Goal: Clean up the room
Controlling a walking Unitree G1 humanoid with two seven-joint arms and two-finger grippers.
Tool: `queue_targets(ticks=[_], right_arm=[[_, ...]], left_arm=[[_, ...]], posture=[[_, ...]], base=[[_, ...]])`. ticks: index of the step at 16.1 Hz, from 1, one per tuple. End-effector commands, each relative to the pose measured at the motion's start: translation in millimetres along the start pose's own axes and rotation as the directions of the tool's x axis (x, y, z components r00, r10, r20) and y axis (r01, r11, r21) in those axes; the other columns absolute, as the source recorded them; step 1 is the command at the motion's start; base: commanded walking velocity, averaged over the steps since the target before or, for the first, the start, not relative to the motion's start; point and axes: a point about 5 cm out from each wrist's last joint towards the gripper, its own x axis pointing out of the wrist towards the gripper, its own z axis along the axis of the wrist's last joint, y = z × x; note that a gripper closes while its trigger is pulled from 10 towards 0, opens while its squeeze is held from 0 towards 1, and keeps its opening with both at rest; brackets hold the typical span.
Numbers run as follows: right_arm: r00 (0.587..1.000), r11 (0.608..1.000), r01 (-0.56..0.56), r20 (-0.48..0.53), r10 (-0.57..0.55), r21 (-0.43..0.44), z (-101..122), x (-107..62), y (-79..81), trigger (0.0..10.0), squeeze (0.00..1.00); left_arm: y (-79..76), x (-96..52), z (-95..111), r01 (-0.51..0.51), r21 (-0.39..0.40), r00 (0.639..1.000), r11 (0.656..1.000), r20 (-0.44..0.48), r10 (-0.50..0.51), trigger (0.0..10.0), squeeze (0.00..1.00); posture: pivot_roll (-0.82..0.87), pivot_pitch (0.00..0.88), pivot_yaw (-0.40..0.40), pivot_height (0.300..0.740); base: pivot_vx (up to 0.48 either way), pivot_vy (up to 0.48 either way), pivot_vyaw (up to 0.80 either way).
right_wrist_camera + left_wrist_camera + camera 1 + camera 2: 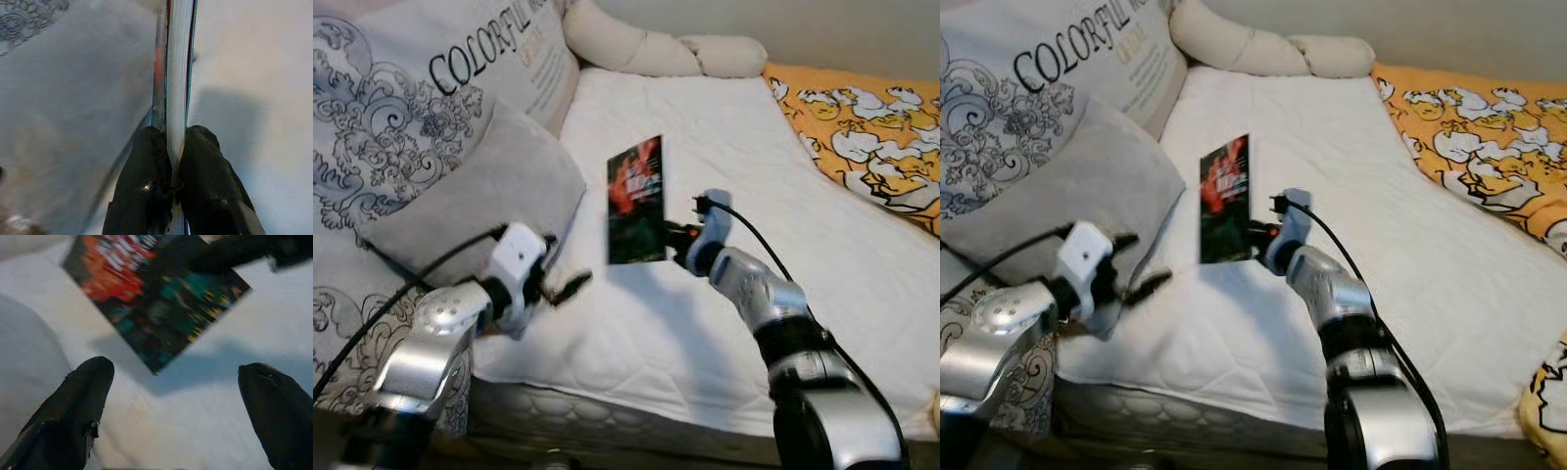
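A thin book (635,200) with a dark cover and red print is held upright above the white mattress (724,196). My right gripper (672,235) is shut on its lower right edge; in the right wrist view both black fingers (146,196) pinch the white page edges of the book (177,73). My left gripper (570,287) hovers open over the mattress near the grey pillow, lower left of the book. Its two fingers (68,416) stand wide apart in the left wrist view, with the book (156,298) ahead of them.
A grey pillow (470,196) and a large patterned cushion (401,108) with lettering lie to the left. A cream bolster (656,44) lies along the head of the bed. A yellow duck-print blanket (871,137) covers the right side. The mattress front edge (636,411) is close.
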Motion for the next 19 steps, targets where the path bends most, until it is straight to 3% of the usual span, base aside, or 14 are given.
queue_targets(ticks=[1,4,8,12,15,17,18,19], right_arm=[[0.999,0.998,-0.042,0.031,0.04,0.045,13,0.5,0.6,10.0,0.0],[0.996,0.972,-0.085,-0.021,0.092,0.219,9,0.6,-6.4,10.0,0.0],[0.995,0.951,-0.042,-0.075,0.068,0.306,-6,-2.0,-15.8,10.0,0.0],[0.984,0.966,0.073,-0.173,-0.029,0.249,-33,-9.0,-31.2,10.0,0.0],[0.965,0.981,0.159,-0.228,-0.13,0.114,-48,-14.7,-42.7,10.0,0.0],[0.947,0.969,0.236,-0.242,-0.213,0.072,-55,-19.6,-51.4,10.0,0.0],[0.937,0.96,0.274,-0.24,-0.253,0.058,-56,-22.0,-55.8,10.0,0.91],[0.903,0.919,0.391,-0.213,-0.372,0.053,-56,-30.4,-69.5,10.0,1.0]], left_arm=[[-3.7,-4.1,2,0.058,0.006,0.998,0.998,-0.012,-0.058,10.0,0.0],[-12.0,-23.7,-2,0.188,0.007,0.979,0.982,-0.084,-0.186,10.0,0.0],[-12.9,-41.7,-4,0.225,-0.009,0.963,0.974,-0.15,-0.224,10.0,0.0],[-19.9,-54.9,-4,0.254,-0.032,0.949,0.967,-0.186,-0.255,10.0,0.0],[-22.4,-58.8,-1,0.257,-0.043,0.947,0.966,-0.191,-0.26,10.0,0.0],[-24.6,-58.8,1,0.261,-0.047,0.945,0.964,-0.192,-0.265,10.0,0.0],[-25.6,-58.6,2,0.263,-0.05,0.944,0.964,-0.191,-0.267,10.0,0.0],[-28.0,-58.4,3,0.266,-0.055,0.943,0.962,-0.19,-0.272,10.0,0.0]], posture=[[0.12,0.0,-0.063,0.74],[0.16,0.0,-0.056,0.74],[0.2,0.0,-0.047,0.74],[0.24,0.022,-0.038,0.74],[0.26,0.066,-0.026,0.74],[0.27,0.081,-0.022,0.74],[0.27,0.087,-0.019,0.74],[0.27,0.097,-0.017,0.74]], base=[[0.0,0.0,0.0],[0.0,0.0,0.0],[0.0,0.0,0.0],[0.0,0.0,0.0],[0.0,0.0,0.0],[0.0,0.0,0.0],[0.0,0.0,0.0],[0.0,0.0,0.0]])
